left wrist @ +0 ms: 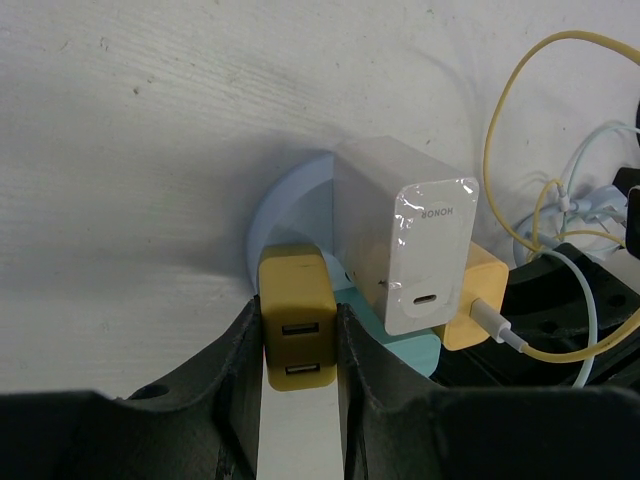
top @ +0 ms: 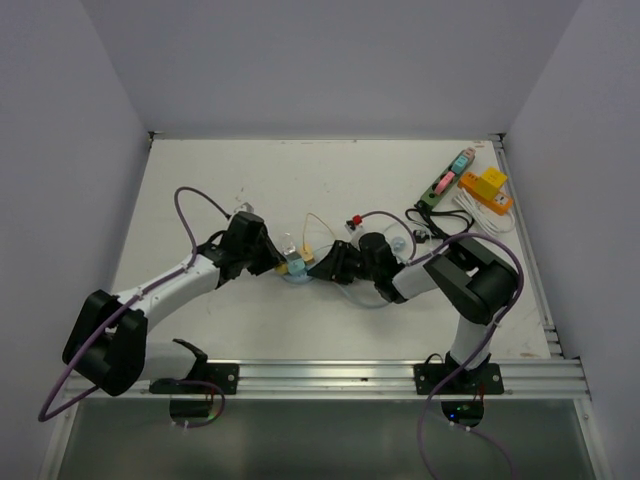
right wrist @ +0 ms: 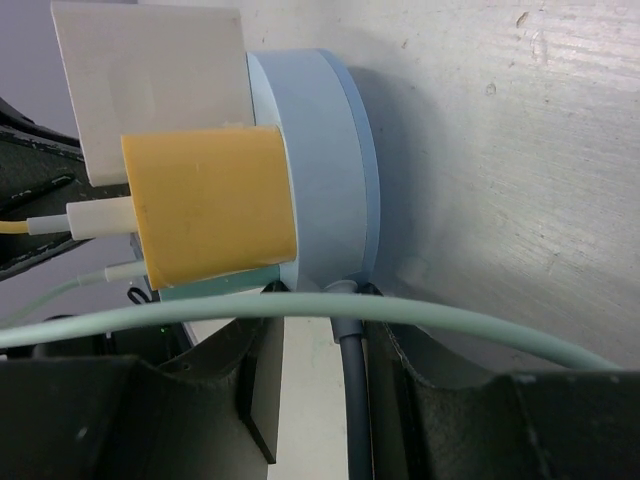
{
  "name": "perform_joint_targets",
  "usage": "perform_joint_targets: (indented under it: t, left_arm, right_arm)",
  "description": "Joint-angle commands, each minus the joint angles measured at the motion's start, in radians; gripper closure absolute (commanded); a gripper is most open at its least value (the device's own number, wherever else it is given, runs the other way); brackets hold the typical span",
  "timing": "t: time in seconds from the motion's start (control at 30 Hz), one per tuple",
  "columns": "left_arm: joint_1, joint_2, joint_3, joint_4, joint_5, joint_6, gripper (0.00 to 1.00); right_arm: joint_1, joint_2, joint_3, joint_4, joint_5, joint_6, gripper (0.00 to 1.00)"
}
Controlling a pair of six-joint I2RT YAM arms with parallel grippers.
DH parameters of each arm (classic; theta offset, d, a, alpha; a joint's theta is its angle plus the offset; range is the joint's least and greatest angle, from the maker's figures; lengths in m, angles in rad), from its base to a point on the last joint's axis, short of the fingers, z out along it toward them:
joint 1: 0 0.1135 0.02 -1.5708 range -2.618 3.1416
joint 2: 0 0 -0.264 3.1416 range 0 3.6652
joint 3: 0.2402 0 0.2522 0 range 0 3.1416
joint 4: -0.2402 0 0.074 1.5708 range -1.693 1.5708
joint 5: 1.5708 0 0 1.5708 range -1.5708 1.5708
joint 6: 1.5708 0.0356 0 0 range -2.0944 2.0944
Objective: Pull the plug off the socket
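Plug [left wrist: 297,300] clamped by left end effector [left wrist: 297,318], arm [top: 170,285] stretched low

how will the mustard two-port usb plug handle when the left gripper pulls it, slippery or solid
Probably rigid: the mustard plug is a blocky hard shell, held squarely in the left gripper. Its smooth sides may slip somewhat. The round blue socket looks light and might lift along unless the right gripper braces it.

Mustard two-port USB plug [left wrist: 297,335] seated in the face of the round, pale-blue socket [left wrist: 293,198], ports facing outward.
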Motion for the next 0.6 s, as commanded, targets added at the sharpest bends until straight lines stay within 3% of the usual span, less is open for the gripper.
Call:
perform_joint_targets:
  t: [0.0,0.33,0.57]
  left_arm:
    - [0.006,-0.107,0.046,0.123,0.056,-0.021,1.00]
    - [0.004,-0.116,0.115,0.037,0.034,0.053,1.00]
    - [-0.005,-0.116,0.150,-0.002,-0.003,0.059,1.00]
  right_arm:
    - [-0.008,-0.006,0.007,-0.244,0.181,-0.078,1.00]
    - [-0.008,-0.005,0.073,-0.515,0.319,-0.075,1.00]
    - [-0.008,0.006,0.111,-0.609,0.358,-0.063,1.00]
